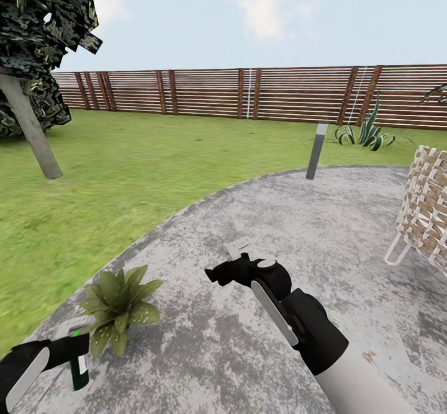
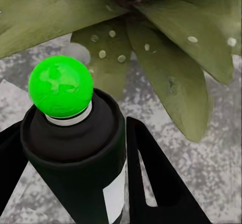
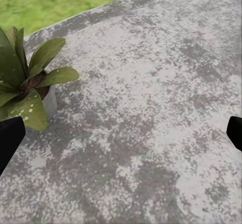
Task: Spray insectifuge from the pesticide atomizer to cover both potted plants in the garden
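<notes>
At the lower left of the head view, my left gripper is closed around the pesticide atomizer. The bottle is dark with a white label, and it stands upright just beside the speckled potted plant. In the left wrist view my two black fingers press on both sides of the pesticide atomizer. Its round tip looks bright green here. The plant's spotted leaves are very close in front of the tip.

The plant sits on the grey stone paving, near where the paving meets the green lawn.

In the middle of the head view, my right gripper is held over the paving. It holds nothing. In the right wrist view its two black fingertips sit far apart at the edges, so it is wide open. That view also shows the same plant in its small grey pot.

Far back, a spiky plant stands by the brown wooden fence. A grey bollard lamp stands at the paving's edge. A woven chair is at the right.
</notes>
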You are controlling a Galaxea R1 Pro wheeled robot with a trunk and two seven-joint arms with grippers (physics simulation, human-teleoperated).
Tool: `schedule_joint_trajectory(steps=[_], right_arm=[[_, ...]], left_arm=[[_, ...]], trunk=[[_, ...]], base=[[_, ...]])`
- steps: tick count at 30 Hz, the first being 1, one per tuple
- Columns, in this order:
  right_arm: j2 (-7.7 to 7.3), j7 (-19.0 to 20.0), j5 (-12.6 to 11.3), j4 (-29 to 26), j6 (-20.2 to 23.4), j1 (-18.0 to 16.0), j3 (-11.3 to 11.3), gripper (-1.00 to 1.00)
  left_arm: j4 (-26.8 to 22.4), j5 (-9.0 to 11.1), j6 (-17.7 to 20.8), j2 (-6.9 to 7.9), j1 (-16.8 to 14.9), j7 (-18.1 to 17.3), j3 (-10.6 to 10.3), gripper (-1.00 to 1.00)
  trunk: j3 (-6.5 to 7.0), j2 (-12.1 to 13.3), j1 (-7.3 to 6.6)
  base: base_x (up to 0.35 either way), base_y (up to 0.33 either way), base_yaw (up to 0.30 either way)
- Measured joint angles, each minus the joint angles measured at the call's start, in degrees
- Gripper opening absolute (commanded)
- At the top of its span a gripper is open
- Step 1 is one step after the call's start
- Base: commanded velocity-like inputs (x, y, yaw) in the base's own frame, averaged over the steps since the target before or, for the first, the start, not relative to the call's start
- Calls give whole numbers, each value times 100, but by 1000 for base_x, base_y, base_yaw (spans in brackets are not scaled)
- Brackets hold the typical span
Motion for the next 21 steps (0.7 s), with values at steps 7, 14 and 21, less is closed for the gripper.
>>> schedule_joint_trajectory(steps=[7,14,21], right_arm=[[2,-7,7,-34,0,0,8,100],[2,11,-1,-15,9,0,-10,100],[2,12,-1,-54,9,0,-26,100]], left_arm=[[50,-37,80,0,0,-245,-27,-100],[324,-44,128,-49,1,-229,-35,-100],[664,-35,203,-255,0,-184,-513,-100]], trunk=[[0,0,0],[0,0,0],[0,0,0]], base=[[0,0,0],[0,0,0],[0,0,0]])
